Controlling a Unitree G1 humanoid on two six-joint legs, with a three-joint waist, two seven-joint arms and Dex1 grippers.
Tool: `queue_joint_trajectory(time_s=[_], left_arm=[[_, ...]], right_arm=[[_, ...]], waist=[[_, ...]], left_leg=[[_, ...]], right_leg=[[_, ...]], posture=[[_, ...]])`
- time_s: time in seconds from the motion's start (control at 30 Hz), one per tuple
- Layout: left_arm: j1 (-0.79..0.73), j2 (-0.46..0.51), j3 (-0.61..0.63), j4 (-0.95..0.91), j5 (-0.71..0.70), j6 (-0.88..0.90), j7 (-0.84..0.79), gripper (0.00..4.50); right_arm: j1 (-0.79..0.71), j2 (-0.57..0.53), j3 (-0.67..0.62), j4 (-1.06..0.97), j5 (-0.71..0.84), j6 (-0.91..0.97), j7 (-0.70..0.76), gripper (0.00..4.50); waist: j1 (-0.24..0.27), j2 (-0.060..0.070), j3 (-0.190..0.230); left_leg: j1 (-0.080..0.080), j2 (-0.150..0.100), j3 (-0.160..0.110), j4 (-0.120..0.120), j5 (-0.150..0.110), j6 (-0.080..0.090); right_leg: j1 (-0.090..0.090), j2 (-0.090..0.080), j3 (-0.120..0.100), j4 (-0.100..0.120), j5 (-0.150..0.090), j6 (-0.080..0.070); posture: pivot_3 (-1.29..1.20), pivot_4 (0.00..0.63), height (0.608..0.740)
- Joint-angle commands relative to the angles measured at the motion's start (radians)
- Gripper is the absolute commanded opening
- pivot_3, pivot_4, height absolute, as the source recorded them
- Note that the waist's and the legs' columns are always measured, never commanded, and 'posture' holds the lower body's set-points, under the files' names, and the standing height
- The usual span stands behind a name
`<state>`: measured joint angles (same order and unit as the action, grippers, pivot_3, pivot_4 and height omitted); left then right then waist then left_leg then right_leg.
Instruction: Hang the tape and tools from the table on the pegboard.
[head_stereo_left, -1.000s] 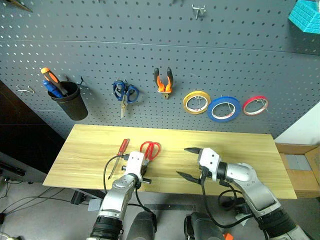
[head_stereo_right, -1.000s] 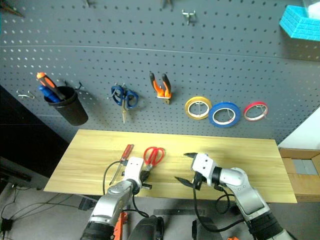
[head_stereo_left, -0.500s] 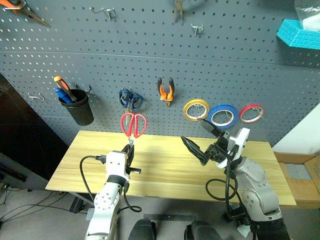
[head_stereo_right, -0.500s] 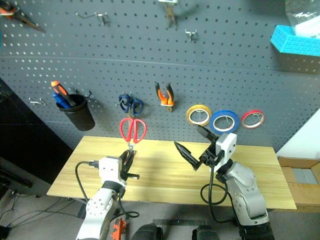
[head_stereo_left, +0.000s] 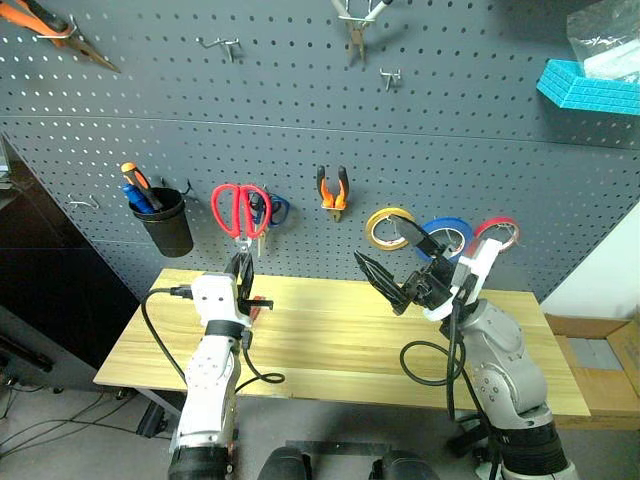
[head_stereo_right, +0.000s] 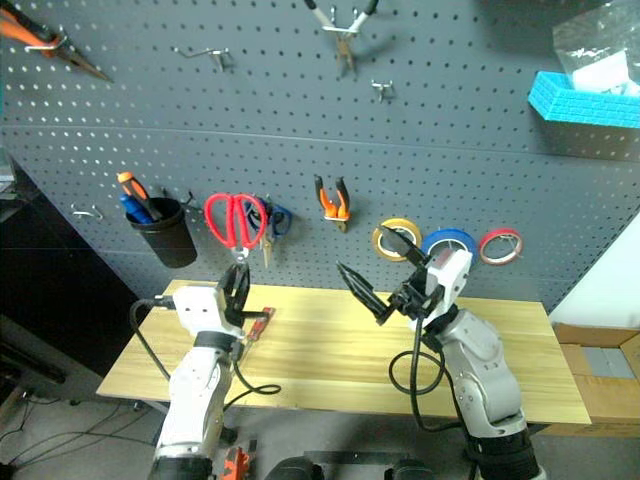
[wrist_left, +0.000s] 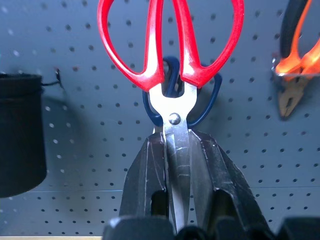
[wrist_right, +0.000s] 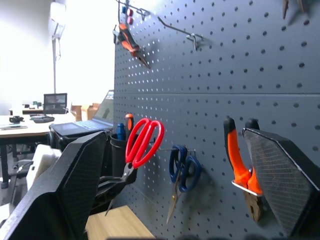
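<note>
We see the left gripper (head_stereo_left: 240, 268) clamped on the red scissors (head_stereo_left: 240, 208), now raised from the tabletop (head_stereo_left: 330, 335) against the pegboard (head_stereo_left: 300, 120), right gripper (head_stereo_left: 400, 262) lifted too, spread empty.

A second ago the red-handled scissors (head_stereo_left: 240, 208) lay on the table (head_stereo_left: 330, 335) beside the screwdriver (head_stereo_left: 256, 308). Now the left gripper (head_stereo_left: 241, 268), clamped on the blades, has lifted them handles-up against the pegboard (head_stereo_left: 300, 130), in front of the blue-handled scissors (wrist_left: 212, 97). The right gripper (head_stereo_left: 393, 262), jaws wide, has risen off the table too.
</note>
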<state>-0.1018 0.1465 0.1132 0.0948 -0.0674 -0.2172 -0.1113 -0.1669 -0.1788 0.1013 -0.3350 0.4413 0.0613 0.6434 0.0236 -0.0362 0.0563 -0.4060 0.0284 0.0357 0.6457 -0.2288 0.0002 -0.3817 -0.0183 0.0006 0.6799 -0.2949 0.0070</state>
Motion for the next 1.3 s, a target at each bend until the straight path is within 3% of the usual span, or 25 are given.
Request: queue_joint_trajectory(time_s=[0.03,0.3,0.77,1.2,1.3], left_arm=[[-0.052,0.021,0.012,0.017,-0.028,0.029,-0.029,0.28],[-0.053,0.026,-0.001,0.022,-0.058,0.146,-0.078,0.28],[-0.044,0.032,0.001,0.008,-0.047,0.183,-0.067,0.28],[-0.182,0.084,0.021,0.082,-0.037,0.262,-0.066,0.28],[-0.192,0.087,0.018,0.094,-0.038,0.267,-0.074,1.27]], right_arm=[[-0.028,0.0,-0.007,-0.014,-0.013,-0.008,-0.021,4.5],[-0.026,-0.003,-0.008,-0.035,-0.025,0.016,-0.059,4.5],[-0.045,-0.006,-0.009,-0.01,-0.026,0.015,-0.061,4.5],[-0.052,-0.006,0.0,-0.012,-0.027,0.021,-0.059,4.5],[-0.052,-0.005,0.002,-0.013,-0.029,0.02,-0.06,4.5]], waist=[[0.0,0.0,0.0],[-0.002,0.0,0.0],[-0.001,0.0,0.0],[-0.001,-0.001,-0.001],[-0.001,-0.001,-0.001]], left_leg=[[0.001,0.0,0.0,0.0,0.0,0.0],[0.007,0.0,0.002,-0.001,0.0,0.0],[0.007,0.0,0.002,-0.001,0.0,0.0],[0.008,0.0,0.002,-0.001,0.0,0.0],[0.008,0.0,0.002,-0.001,0.0,0.0]], right_leg=[[0.001,0.0,0.0,0.0,0.0,0.0],[0.005,0.0,0.003,0.0,0.0,0.0],[0.006,0.0,0.004,0.0,0.0,0.0],[0.007,0.0,0.004,0.0,0.0,0.0],[0.007,0.0,0.004,0.0,0.0,0.0]], posture=[[0.04,0.0,0.74],[0.03,0.0,0.74],[0.04,0.0,0.74],[0.04,0.0,0.74],[0.04,0.0,0.74]])
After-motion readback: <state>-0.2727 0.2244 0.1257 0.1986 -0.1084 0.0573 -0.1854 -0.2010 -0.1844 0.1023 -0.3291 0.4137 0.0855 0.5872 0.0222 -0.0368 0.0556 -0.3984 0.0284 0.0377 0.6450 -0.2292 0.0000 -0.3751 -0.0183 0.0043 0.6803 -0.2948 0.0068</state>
